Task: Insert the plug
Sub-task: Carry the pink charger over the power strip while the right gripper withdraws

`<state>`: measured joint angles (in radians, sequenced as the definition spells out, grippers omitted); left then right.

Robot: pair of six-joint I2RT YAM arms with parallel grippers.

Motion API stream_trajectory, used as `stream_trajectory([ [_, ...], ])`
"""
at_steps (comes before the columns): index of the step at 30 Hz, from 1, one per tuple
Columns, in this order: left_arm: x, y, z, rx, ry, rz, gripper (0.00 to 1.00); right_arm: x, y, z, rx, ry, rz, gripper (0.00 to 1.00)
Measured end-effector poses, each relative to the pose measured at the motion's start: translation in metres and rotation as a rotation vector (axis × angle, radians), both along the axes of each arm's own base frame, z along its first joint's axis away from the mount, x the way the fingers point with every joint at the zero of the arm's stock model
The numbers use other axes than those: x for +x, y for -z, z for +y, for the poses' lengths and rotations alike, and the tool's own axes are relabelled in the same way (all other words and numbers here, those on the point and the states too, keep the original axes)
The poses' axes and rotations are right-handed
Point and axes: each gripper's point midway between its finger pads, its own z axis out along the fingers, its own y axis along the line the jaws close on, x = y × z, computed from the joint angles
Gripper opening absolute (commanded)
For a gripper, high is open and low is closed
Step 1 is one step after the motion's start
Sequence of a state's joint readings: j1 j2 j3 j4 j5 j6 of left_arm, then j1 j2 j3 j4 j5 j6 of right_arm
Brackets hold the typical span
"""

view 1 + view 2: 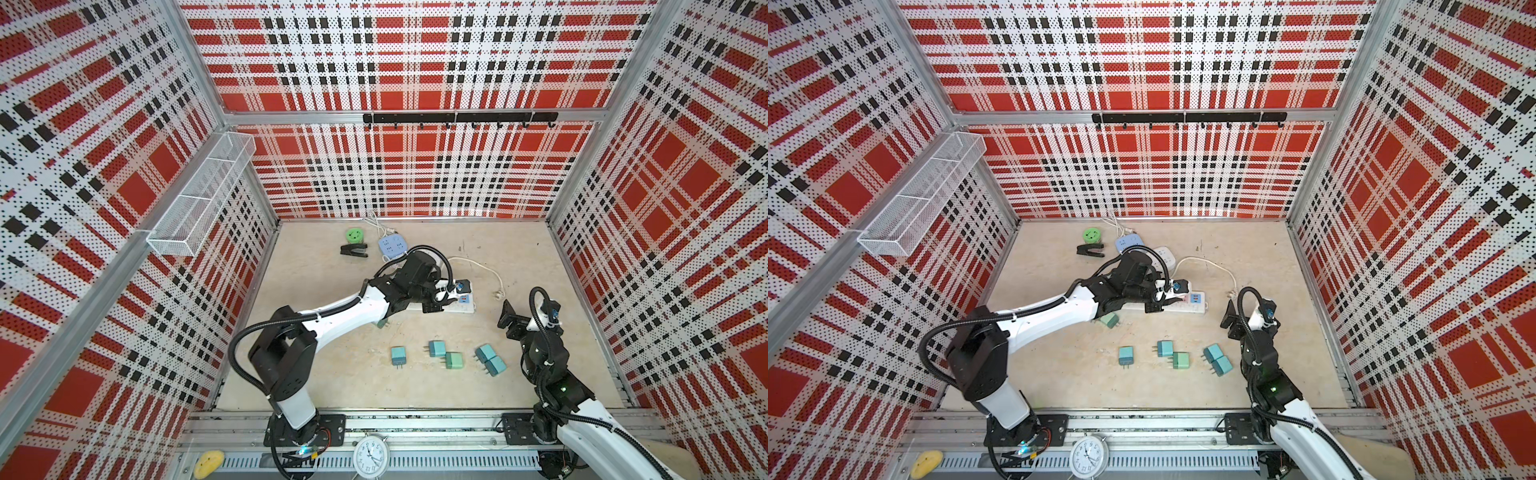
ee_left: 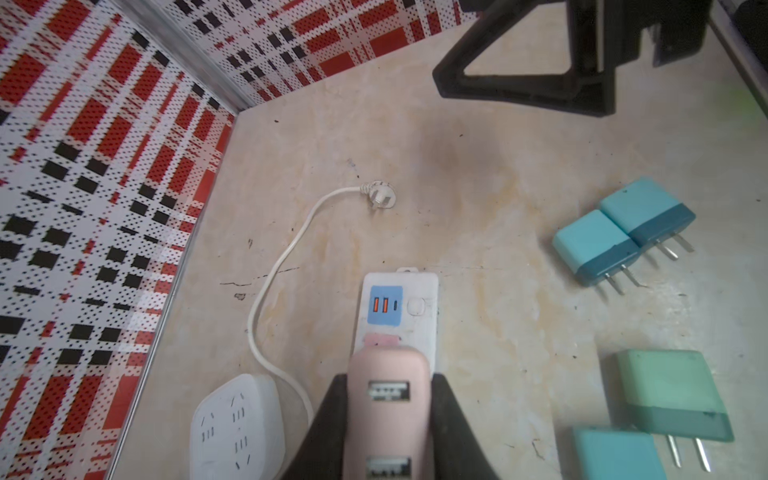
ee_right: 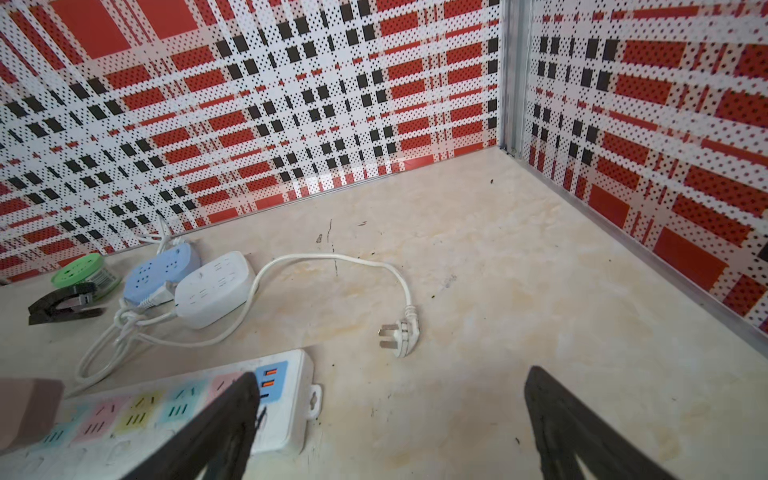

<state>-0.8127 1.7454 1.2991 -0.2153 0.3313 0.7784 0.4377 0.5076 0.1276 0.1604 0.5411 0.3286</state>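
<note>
Plug (image 2: 388, 399), pink, with two USB ports on its face: clamped between the fingers (image 2: 328, 415) of the left gripper (image 2: 388, 388). This is shown only in the left wrist view, where the plug is seen over the pink socket beside the blue USB panel at the end of the power strip (image 2: 419, 307); whether its prongs are seated cannot be told. In both top views the plug is hidden under the left gripper (image 1: 441, 297), which is placed over the same end of the power strip (image 1: 464, 306). Right gripper (image 3: 390, 378): fingers spread wide, nothing held, raised above the tabletop (image 3: 498, 291) just beside the end of the power strip (image 3: 286, 399); in a top view the right gripper (image 1: 1231, 318) is seen apart from the left gripper. Five loose plugs (image 1: 454, 360), teal and green, are laid out on the near side of the strip. A sixth plug (image 1: 1109, 320) is partly covered by the left arm in both top views. Cord plug (image 3: 397, 332), round white socket (image 3: 214, 289), blue socket (image 3: 160, 272), green disc (image 3: 79, 270) and black clip (image 3: 62, 305) are recorded most clearly in the right wrist view.
</note>
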Motion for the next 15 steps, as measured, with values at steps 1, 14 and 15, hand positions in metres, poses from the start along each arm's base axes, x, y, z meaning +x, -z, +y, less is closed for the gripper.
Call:
stream_trajectory([
  [1, 0.002, 0.005, -0.002, 0.015, 0.007, 0.007, 0.00, 0.001, 0.003, 0.001, -0.002, -0.002, 0.014, 1.00],
  [14, 0.023, 0.063, -0.011, 0.138, 0.023, 0.099, 0.00, 0.002, 0.006, 0.004, 0.016, -0.014, 0.027, 1.00],
  [15, 0.025, 0.066, -0.010, 0.139, 0.023, 0.106, 0.00, 0.002, 0.006, 0.004, 0.016, -0.014, 0.025, 1.00],
])
